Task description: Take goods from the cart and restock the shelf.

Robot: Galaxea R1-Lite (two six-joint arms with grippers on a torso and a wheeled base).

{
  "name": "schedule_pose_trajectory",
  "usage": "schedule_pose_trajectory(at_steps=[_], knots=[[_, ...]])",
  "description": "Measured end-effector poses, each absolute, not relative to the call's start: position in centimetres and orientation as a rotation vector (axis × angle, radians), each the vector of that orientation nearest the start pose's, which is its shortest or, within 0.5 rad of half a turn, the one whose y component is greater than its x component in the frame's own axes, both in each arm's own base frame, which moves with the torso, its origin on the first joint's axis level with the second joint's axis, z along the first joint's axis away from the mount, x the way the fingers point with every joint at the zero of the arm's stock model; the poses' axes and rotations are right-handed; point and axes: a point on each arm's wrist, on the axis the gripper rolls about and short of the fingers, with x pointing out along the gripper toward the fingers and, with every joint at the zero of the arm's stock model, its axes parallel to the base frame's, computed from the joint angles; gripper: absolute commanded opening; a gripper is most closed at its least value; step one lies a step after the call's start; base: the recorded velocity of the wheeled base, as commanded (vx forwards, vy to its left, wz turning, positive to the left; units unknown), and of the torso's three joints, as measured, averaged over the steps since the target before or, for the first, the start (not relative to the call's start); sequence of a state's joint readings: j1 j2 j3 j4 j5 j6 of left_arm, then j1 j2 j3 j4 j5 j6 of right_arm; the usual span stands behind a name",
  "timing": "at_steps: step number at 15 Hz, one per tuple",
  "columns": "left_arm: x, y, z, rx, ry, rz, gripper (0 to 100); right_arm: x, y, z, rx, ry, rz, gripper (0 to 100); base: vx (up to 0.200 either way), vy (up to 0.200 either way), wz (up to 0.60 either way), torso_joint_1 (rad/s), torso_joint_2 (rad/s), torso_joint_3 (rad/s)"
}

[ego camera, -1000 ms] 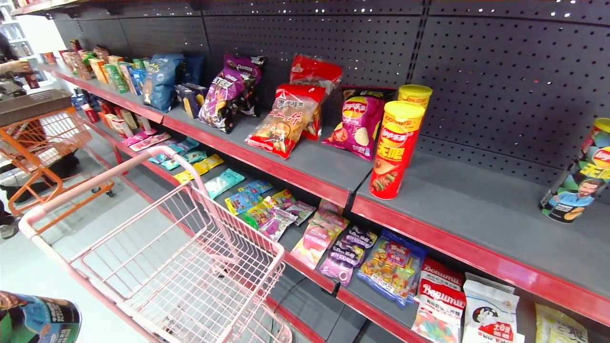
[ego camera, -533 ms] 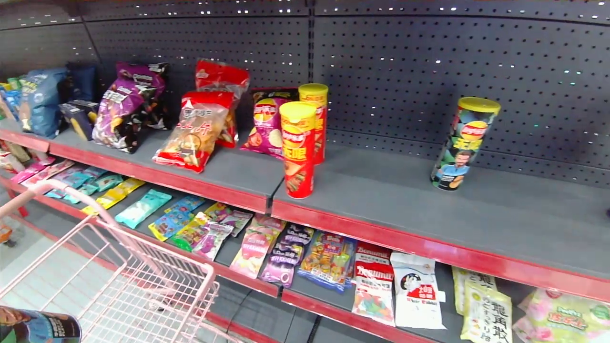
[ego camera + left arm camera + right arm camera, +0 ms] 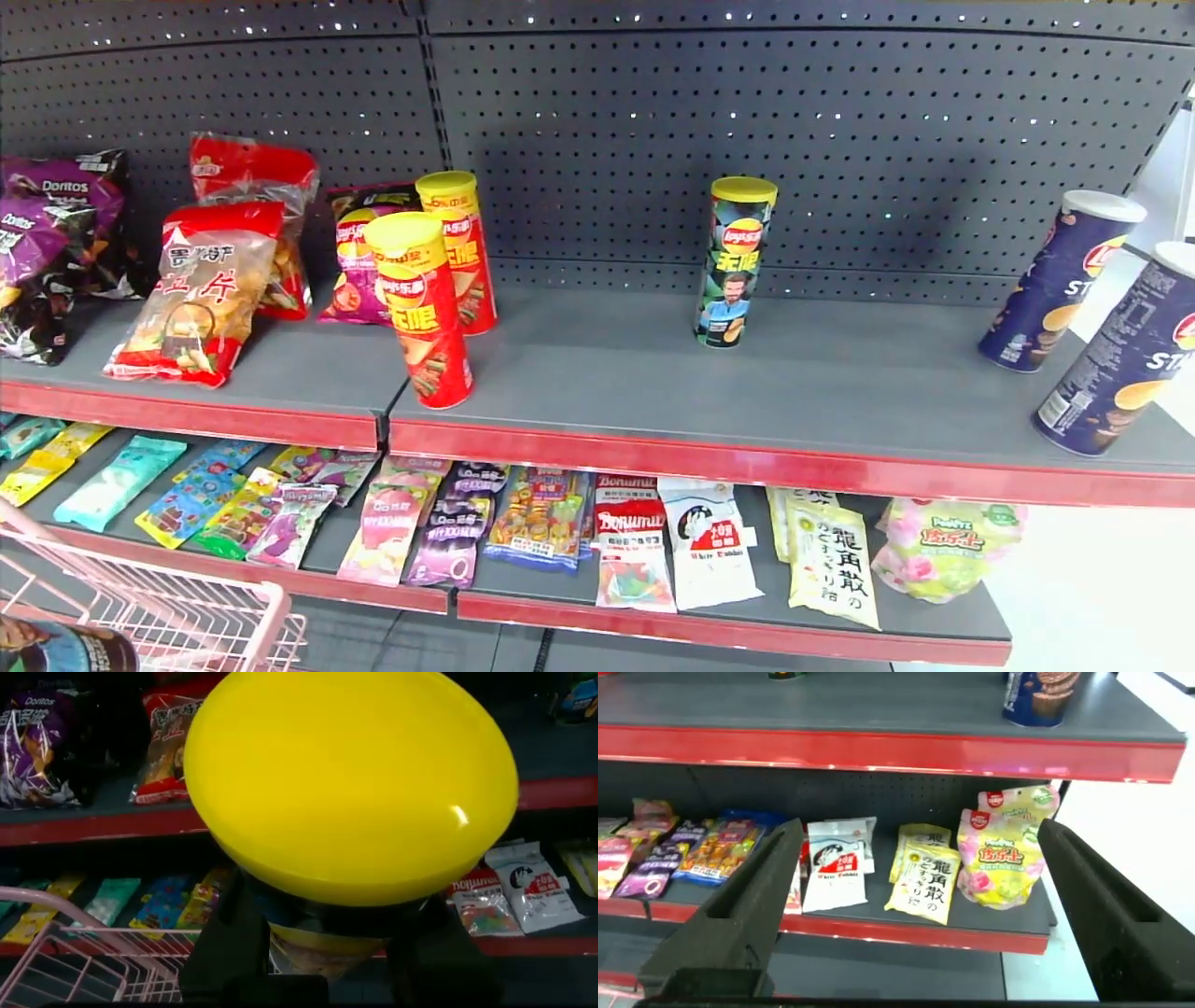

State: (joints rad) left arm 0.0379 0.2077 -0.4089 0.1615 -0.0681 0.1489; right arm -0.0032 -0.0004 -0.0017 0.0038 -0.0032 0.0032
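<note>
Can (image 3: 350, 784) in left end effector (image 3: 336, 947), near cart (image 3: 271, 597)

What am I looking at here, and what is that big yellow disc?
A two-armed robot on wheels is restocking a shop shelf. The wide picture comes from a camera on its head: the upper shelf carries snack bags and upright crisp tubes, with a pink cart at lower left. The other two come from cameras on its wrists. The yellow disc is the lid of another tube, gripped by the left gripper. The right gripper is open and empty, facing the lower shelf of sweet packets.
</note>
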Motion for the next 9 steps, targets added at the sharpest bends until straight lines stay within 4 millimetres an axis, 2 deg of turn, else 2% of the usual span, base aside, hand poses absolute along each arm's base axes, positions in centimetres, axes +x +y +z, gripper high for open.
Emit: schedule_pose_trajectory(at_steps=[5,9], knots=[[-3.68,-0.3,17.42,0.182,-0.051,-0.031,0,-2.3,0.0,7.55,0.003,0.003,-0.005,100,0.2,0.0,0.0,-0.004,0.0,0.001],[-4.05,-0.32,17.38,0.182,-0.067,-0.044,0,-2.29,0.0,7.53,0.001,0.003,-0.004,100,0.0,0.0,0.0,0.0,0.0,0.0]])
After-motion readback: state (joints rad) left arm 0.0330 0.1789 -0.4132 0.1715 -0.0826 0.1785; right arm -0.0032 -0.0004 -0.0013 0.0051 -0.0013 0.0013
